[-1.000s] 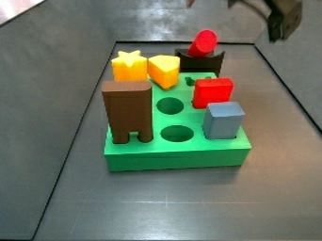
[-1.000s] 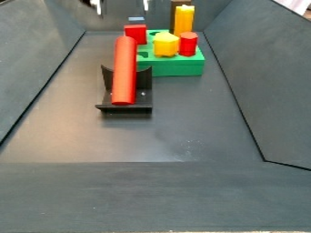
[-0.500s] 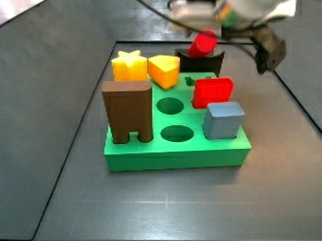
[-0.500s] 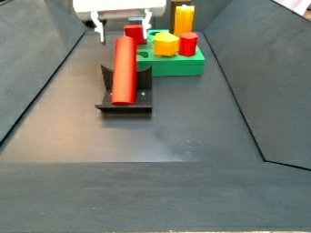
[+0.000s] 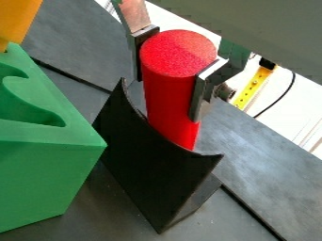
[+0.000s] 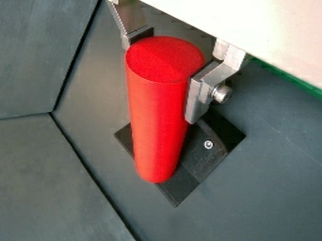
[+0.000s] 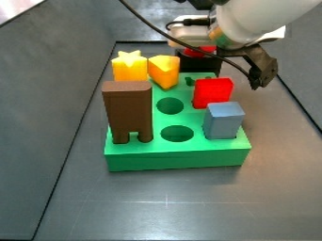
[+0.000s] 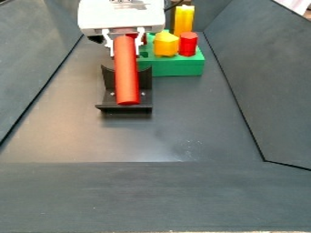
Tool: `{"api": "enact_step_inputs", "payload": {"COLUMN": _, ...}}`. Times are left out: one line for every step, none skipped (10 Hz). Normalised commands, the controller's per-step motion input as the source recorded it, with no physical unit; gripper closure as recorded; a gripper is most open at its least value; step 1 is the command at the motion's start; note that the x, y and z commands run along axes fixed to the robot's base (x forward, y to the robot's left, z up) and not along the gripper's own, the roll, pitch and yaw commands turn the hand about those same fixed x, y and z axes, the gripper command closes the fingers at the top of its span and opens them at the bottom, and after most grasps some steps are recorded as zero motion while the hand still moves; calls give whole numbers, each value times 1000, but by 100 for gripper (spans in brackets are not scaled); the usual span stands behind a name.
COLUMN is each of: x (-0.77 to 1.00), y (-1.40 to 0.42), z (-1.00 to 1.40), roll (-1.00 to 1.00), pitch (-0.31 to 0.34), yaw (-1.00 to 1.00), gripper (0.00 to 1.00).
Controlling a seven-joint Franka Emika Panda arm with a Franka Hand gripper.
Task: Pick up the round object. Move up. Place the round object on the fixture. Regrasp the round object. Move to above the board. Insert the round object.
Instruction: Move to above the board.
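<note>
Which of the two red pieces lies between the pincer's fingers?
The long matte red cylinder peg, resting on the dark fixture, sits between the pincer fingers. The red cube stands apart on the bright green board.

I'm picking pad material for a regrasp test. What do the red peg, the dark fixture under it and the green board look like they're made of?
The round object, between the gripper's fingers: matte red, possibly foam or painted wood, given its lack of shine. The fixture: matte near-black, plastic or coated metal; unclear. The board: bright green, smooth and even, likely plastic.
</note>
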Motion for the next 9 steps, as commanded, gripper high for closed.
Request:
{"api": "enact_step_inputs", "payload": {"x": -111, "y": -261, "z": 1000, "roll": -101, "pitch": 332, "yaw": -160, "gripper": 100}}
{"api": "enact_step_inputs", "payload": {"x": -104, "y": -227, "z": 1000, "roll": -105, "pitch": 320, "yaw": -47, "gripper": 100}}
{"api": "enact_step_inputs", "payload": {"x": -98, "y": -202, "z": 1000, "roll": -112, "pitch": 307, "yaw": 47, "gripper": 100}}
{"api": "enact_step_inputs", "payload": {"x": -91, "y": -186, "z": 1000, "roll": -105, "pitch": 278, "yaw": 122, "gripper": 100}}
{"api": "enact_step_inputs", "payload": {"x": -81, "y": -174, "z": 1000, "roll": -87, "pitch": 242, "yaw": 169, "gripper": 100}}
{"api": "enact_step_inputs", "payload": {"x": -61, "y": -158, "z": 1000, "roll": -54, "pitch": 170, "yaw": 215, "gripper": 100}}
{"api": "enact_step_inputs", "payload": {"x": -53, "y": -149, "z": 1000, "roll": -41, "pitch": 143, "yaw": 220, "gripper": 100}}
{"api": "enact_step_inputs", "payload": {"x": -38, "y": -136, "z": 1000, "roll": -27, "pitch": 103, "yaw": 214, "gripper": 100}}
{"api": "enact_step_inputs", "payload": {"x": -23, "y": -121, "z": 1000, "roll": -17, "pitch": 56, "yaw": 195, "gripper": 100}}
